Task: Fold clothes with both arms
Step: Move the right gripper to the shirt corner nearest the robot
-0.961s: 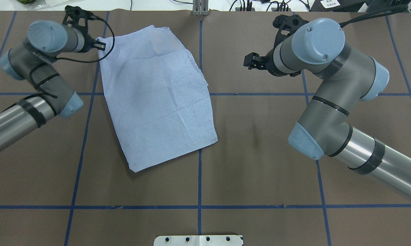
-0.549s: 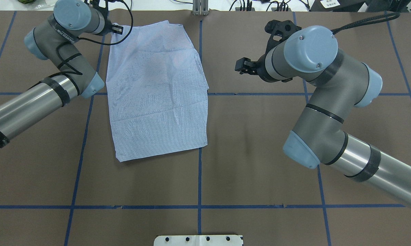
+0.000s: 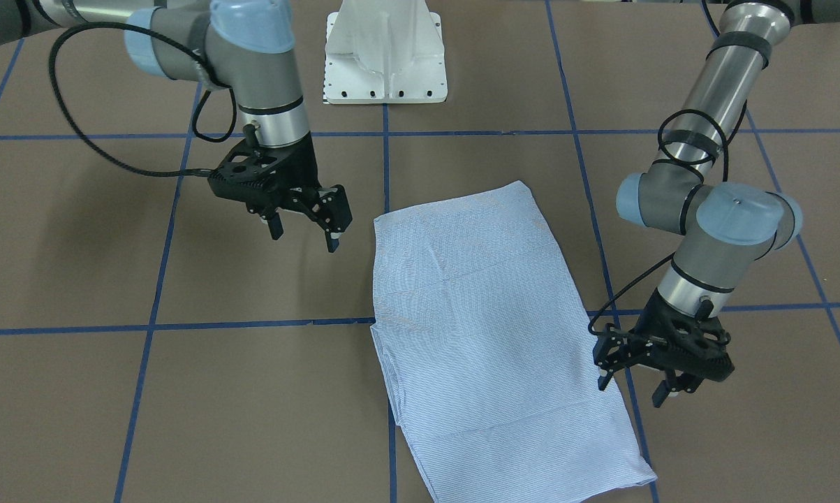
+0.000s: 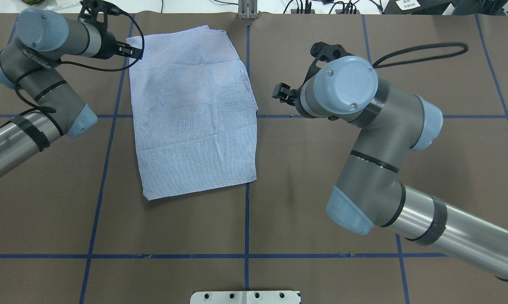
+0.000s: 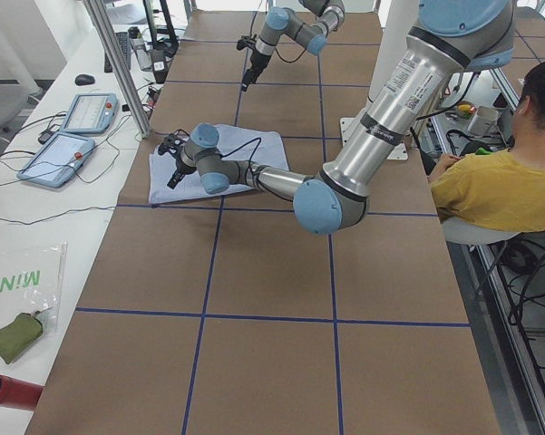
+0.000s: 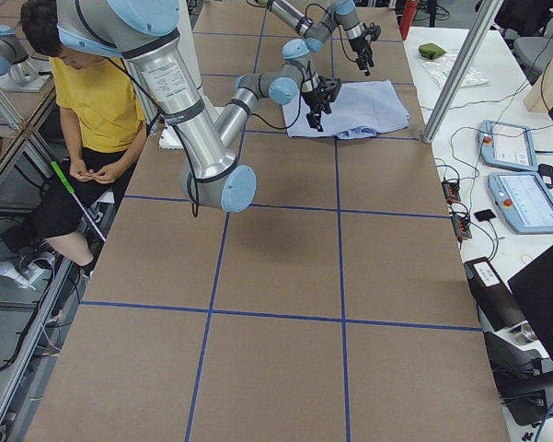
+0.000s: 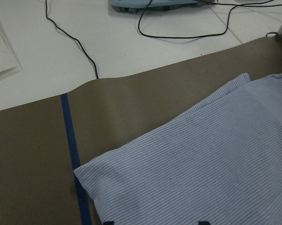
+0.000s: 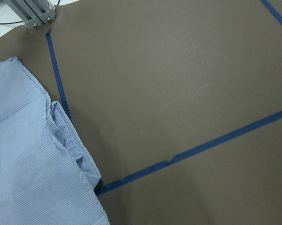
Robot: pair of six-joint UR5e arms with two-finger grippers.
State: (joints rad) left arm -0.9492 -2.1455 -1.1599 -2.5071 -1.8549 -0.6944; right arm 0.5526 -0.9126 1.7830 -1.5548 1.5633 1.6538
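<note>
Light blue against brown, looks well along. Finds the light blue, finely white-striped shirt [image 4: 194, 114] lying flat as a folded rectangle on the brown paper-covered worktop [image 4: 321, 211], sleeves and collar out of sight. Shows the left claw [image 3: 630, 391] spread open by its far left edge, the right claw [image 3: 304, 239] open too, apart from its right edge, both empty. Leaves perhaps one last fold.

One striped shirt [image 4: 194, 114] lies on the desk. There are two arms, the left arm [image 4: 47, 88] and the right arm [image 4: 376, 139], and two grippers, the left gripper [image 3: 631, 391] and the right gripper [image 3: 304, 239]. One white base [image 3: 386, 63] stands at the robot's edge. Two control tablets, the farther tablet [image 5: 95, 111] and the nearer tablet [image 5: 56, 156], lie beyond the opposite edge. One person [image 5: 503, 181] sits behind the robot's edge.
</note>
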